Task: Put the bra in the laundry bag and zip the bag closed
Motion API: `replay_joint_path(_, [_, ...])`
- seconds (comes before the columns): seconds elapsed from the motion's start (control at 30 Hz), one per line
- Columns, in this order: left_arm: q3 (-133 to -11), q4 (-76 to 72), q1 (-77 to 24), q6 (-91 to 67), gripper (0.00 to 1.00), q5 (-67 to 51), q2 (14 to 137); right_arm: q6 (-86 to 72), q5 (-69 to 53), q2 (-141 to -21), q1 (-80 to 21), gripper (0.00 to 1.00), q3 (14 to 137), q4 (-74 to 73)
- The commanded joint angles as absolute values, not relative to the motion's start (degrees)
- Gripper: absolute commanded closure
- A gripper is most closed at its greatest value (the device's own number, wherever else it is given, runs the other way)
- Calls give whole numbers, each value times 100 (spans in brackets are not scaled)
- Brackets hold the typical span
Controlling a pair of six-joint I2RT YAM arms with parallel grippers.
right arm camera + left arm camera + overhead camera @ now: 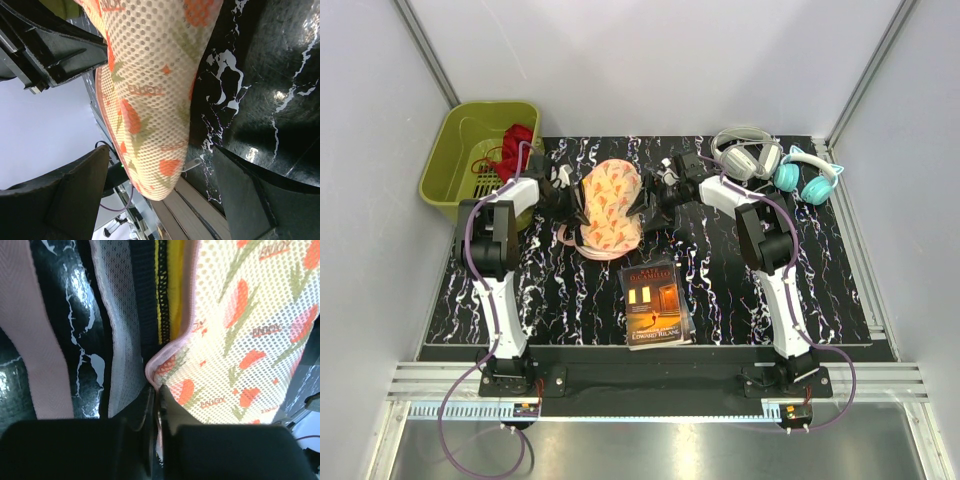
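Note:
The peach-pink laundry bag (611,204) with red print lies mid-table, its top dome folded over. In the left wrist view a strip of the yellow bra (171,285) with dark trim shows inside the gap under the printed mesh (240,335). My left gripper (570,203) is shut on the bag's pink zip edging (156,374) at its left side. My right gripper (651,205) is open, its fingers (65,195) on either side of the bag's end (150,100) without touching it. A small metal zip pull (192,164) sticks out beside the bag.
An olive-green basket (460,140) with a red cloth (517,140) stands at the back left. White headphones (745,152) and teal headphones (810,176) lie at the back right. A book (655,304) lies just in front of the bag; its edge shows in the right wrist view (200,210).

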State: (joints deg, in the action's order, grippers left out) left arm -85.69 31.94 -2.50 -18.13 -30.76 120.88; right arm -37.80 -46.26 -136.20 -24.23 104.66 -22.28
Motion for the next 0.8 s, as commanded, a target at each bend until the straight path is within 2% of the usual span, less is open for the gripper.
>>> replay_joint_path(0.0, [-8289, 2673, -194, -1854, 100, -2945, 11849, -3621, -4843, -13737, -2452, 10, 10529, -2197])
replay_joint_path(0.4, [-8042, 2443, -132, -1854, 100, -2857, 11848, -3963, -5203, -14150, -2514, 19, 11215, -1688])
replay_joint_path(0.53, [-7954, 2382, -123, -1872, 100, -2970, 11848, -4289, -5229, -14291, -2540, 28, 11355, -1319])
replay_joint_path(0.6, [-7875, 2320, -123, -1881, 100, -2997, 11839, -4368, -5273, -14431, -2584, 40, 11443, -1257])
replay_joint_path(0.63, [-7866, 2294, -114, -1881, 100, -3032, 11830, -4377, -5282, -14466, -2601, 42, 11513, -1239])
replay_joint_path(0.73, [-7796, 2250, -70, -1828, 100, -3155, 11813, -4394, -5344, -14519, -2654, 41, 11418, -1099])
replay_joint_path(0.77, [-7796, 2215, -53, -1837, 100, -3181, 11795, -4421, -5457, -14528, -2663, 36, 11382, -1055])
